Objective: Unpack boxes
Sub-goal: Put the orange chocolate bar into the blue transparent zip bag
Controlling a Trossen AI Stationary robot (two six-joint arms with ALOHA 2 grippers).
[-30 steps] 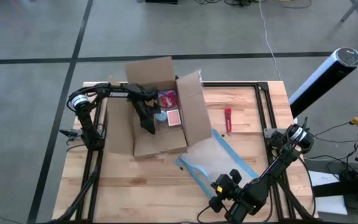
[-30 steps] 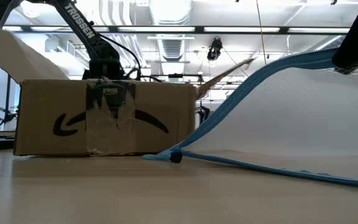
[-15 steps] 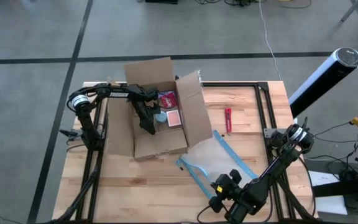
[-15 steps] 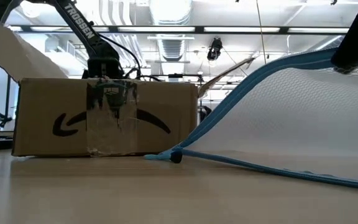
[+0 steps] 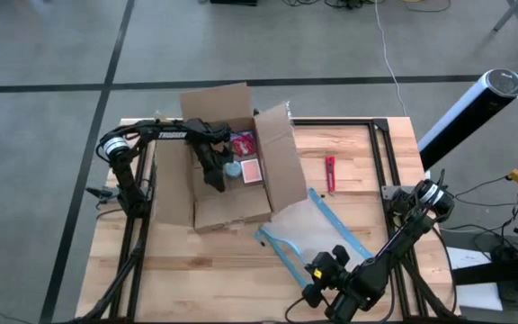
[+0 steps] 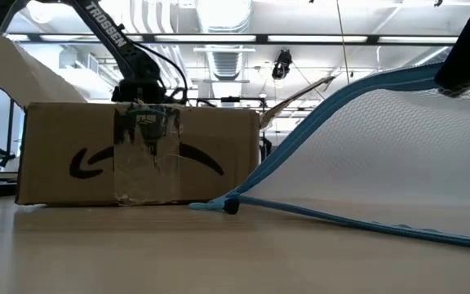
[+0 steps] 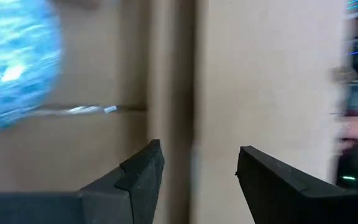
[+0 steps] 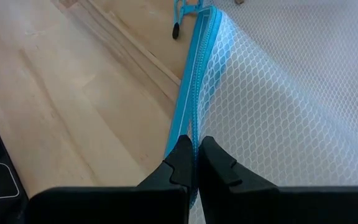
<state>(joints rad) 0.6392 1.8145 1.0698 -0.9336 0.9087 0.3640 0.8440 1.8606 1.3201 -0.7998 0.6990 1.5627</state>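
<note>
On the table point(image 5: 187, 261): 1 box point(image 5: 232, 202), 1 pouch point(image 5: 317, 229), 1 small red item.

White lettering "TROSSEN" runs along the dark left arm point(image 5: 165, 137) in the high view; the low view shows all of it, on the same arm. Box point(image 6: 141, 153) front: black curved smile-shaped mark, no words. Tape patch point(image 6: 145, 159) carries dark print, illegible. No other text legible.

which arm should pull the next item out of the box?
Left, probably. Its claw is open and already down inside the open box, beside the red card and a blue item. The right claw is shut on the mesh pouch's blue edge, near the table's front.
</note>
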